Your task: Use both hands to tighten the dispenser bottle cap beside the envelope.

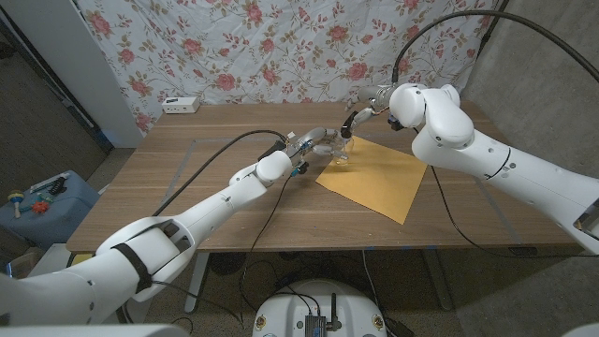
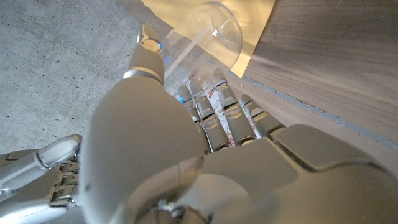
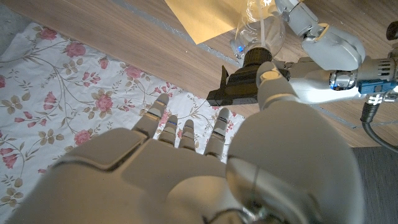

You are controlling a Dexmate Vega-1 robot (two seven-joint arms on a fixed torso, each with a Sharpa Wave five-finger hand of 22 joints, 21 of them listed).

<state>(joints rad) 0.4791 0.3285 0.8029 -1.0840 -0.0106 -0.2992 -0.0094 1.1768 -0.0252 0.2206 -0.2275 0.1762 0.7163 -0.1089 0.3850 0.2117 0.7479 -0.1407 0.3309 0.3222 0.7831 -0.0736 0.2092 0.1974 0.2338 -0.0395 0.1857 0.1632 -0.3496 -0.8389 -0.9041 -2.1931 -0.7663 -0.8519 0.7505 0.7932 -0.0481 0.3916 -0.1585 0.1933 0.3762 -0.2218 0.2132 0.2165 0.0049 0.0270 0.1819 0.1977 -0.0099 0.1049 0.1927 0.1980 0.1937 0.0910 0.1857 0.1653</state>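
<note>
While the left hand (image 1: 318, 142) grips the upright clear bottle (image 1: 343, 153) at the envelope's (image 1: 372, 175) corner, the right hand (image 1: 367, 105) hangs directly above, thumb on the black cap (image 3: 244, 82).

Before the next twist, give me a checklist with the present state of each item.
1. Left hand grips the clear bottle: ok; its fingers wrap the body in the left wrist view.
2. Right hand is on the black dispenser cap: ok; its thumb presses the cap, the other fingers are spread open, clear of it.
3. Bottle stands by the envelope: ok, at its far corner.
4. Bottle upright: ok; it stands upright in the head view.
5. Cap seated straight on the neck: cannot tell.
</note>
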